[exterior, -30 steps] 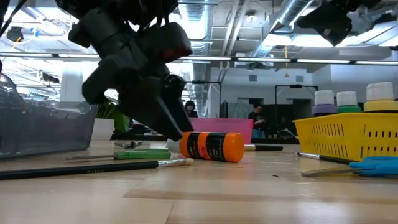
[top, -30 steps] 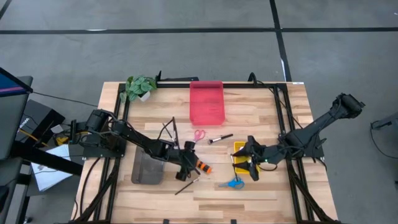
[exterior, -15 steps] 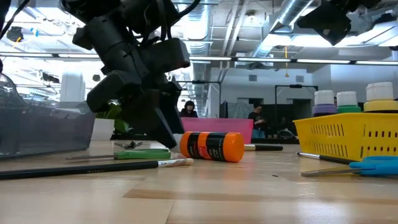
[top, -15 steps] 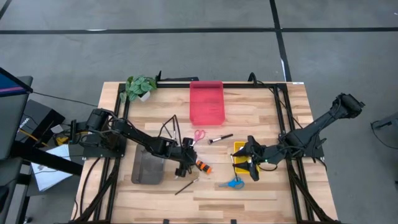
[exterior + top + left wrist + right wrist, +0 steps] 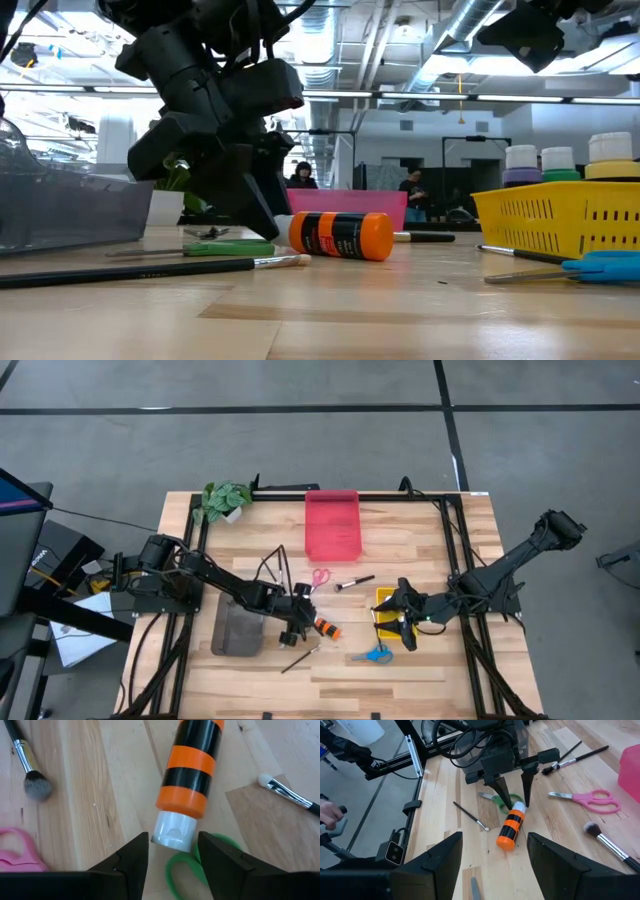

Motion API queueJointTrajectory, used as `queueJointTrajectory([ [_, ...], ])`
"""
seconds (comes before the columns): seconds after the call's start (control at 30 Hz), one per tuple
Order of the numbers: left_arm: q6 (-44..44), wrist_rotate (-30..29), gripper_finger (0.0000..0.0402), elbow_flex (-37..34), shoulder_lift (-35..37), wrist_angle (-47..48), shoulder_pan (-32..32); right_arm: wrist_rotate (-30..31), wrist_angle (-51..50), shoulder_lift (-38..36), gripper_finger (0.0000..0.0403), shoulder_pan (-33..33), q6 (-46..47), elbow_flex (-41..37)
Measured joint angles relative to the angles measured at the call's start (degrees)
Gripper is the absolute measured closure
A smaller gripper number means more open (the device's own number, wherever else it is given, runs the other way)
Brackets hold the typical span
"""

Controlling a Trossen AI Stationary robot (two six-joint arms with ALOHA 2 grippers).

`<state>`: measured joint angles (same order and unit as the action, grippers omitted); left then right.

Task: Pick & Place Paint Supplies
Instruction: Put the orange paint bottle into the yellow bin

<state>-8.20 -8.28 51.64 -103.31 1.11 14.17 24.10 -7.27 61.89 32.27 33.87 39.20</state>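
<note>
Overhead and table-level views of a wooden table [image 5: 420, 660] carrying paint supplies. The left gripper [image 5: 298, 622] was lowered at the white-capped end of the orange paint bottle [image 5: 326, 628], which lay on its side near the table's middle. In the left wrist view its two fingers [image 5: 125, 865] stood apart, one on each side of the bottle's white cap [image 5: 172, 831], not yet clamped on it. The green-handled scissors [image 5: 192, 870] lay flat just beneath and beside that cap. A thin dark-handled brush [image 5: 298, 657] lay nearer the table's front edge, and the pink-handled scissors [image 5: 319, 577] and a second brush [image 5: 353, 582] lay farther back, toward the red tray [image 5: 333, 523]. The right gripper [image 5: 398, 622] hovered with fingers spread and nothing between them at the yellow basket [image 5: 386, 607], right of centre; the blue-handled scissors [image 5: 375, 655] lay just in front of the basket. A grey tray [image 5: 238, 630] sat at the left, and a small potted plant [image 5: 224, 499] occupied the far left corner.
</note>
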Motion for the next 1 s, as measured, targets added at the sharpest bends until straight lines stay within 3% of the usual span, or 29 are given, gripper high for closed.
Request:
queueJointTrajectory([
  [0.33, -0.55, 1.24, 0.0222, 0.0, -0.02, -0.58, 0.0, -0.02, 0.0, 0.0, 0.0184, 0.0, 0.0, 0.0],
  [0.8, -0.43, 2.64, 0.0273, -0.18, -0.02, -2.37, -0.01, -0.26, -0.01, 0.02, 0.0184, 0.02, 0.0, 0.0],
  [1.0, -0.51, 2.57, 0.027, -3.9, 0.07, -8.83, -0.02, -0.26, 0.0, 0.02, 0.0184, 0.11, 0.01, 0.0],
])
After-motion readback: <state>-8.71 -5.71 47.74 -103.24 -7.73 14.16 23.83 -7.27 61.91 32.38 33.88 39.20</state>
